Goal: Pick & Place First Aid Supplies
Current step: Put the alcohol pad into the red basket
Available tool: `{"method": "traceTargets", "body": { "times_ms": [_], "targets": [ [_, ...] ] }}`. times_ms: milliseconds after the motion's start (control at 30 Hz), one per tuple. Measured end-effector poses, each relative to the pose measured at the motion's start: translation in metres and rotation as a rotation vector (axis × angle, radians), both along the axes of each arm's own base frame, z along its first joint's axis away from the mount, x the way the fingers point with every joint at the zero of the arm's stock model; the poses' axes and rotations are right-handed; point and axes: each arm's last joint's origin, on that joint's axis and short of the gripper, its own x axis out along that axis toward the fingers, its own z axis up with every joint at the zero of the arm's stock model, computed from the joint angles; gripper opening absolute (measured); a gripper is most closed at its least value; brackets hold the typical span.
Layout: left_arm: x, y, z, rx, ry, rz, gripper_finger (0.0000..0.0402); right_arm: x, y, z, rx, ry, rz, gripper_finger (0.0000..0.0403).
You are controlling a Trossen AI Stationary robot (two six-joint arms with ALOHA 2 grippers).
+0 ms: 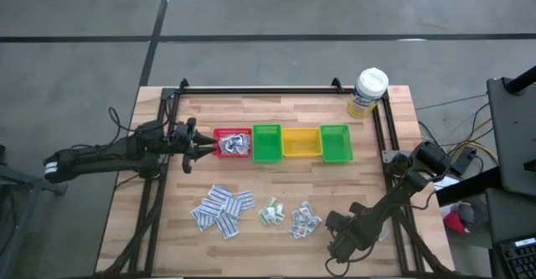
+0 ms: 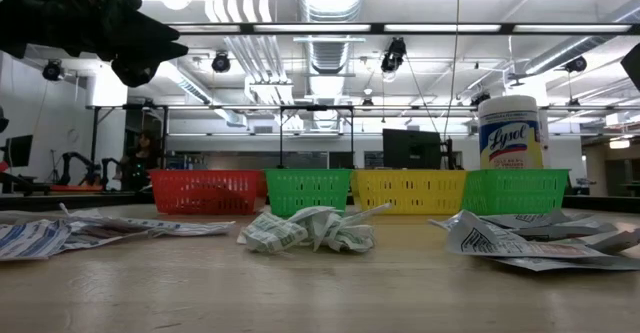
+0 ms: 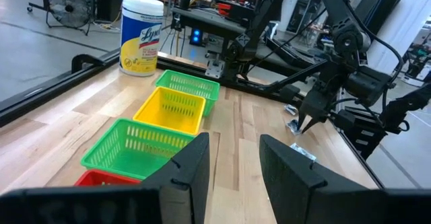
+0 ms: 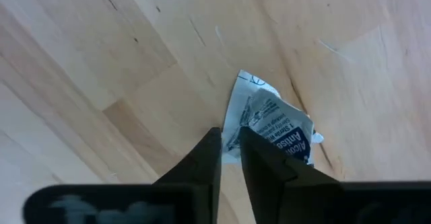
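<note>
Red bin (image 1: 233, 143) already holds few packets; green bins and yellow bin (image 1: 301, 142) look empty. Three packet piles (image 1: 223, 209) remain on wooden tabletop (image 1: 276, 187) — most work left. Left gripper (image 1: 191, 147) hovers beside red bin, jaws apart, empty. Right gripper (image 4: 230, 153) near tabletop's right front corner, jaws closing on white antiseptic packet (image 4: 273, 123), just apart from piles.

This is a robotics lab or workshop in an industrial hall. Bare ducts (image 2: 330, 13) and strip lights run along the open ceiling, and the floor (image 1: 268, 19) is grey concrete. A wooden bench (image 1: 276, 229) in a black frame stands on it, with cables (image 1: 469, 141), monitors (image 2: 410, 148), a fan (image 3: 67, 2) and another robot arm (image 3: 343, 42) around it.
</note>
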Motion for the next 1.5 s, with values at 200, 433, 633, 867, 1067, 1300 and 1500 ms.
{"method": "traceTargets", "body": {
  "times_ms": [200,433,633,867,1067,1300,1500],
  "targets": [
    [0.0,0.0,0.0,-0.006,0.0,0.0,0.0124,0.001,0.002,0.002,0.014,-0.006,0.028,0.0014],
    [0.0,0.0,0.0,-0.006,0.0,0.0,0.0124,0.001,0.002,0.002,0.014,-0.003,0.029,0.0008],
    [0.0,0.0,0.0,-0.007,0.0,0.0,0.0124,0.001,0.002,0.013,0.04,-0.032,0.051,0.0008],
    [0.0,0.0,0.0,-0.018,-0.001,-0.004,0.0124,-0.002,-0.005,0.044,0.062,-0.146,0.057,0.0008],
    [0.002,0.0,-0.001,-0.044,0.0,-0.016,0.0124,-0.001,-0.015,0.071,-0.048,-0.392,0.142,0.0008],
    [0.008,-0.003,-0.002,-0.076,-0.002,-0.059,0.0124,0.011,-0.03,0.097,-0.226,-0.665,0.27,0.0008],
    [0.017,-0.007,0.001,-0.074,-0.036,-0.1,0.0124,0.036,-0.048,0.1,-0.304,-0.766,0.421,0.0008]
  ]
}}
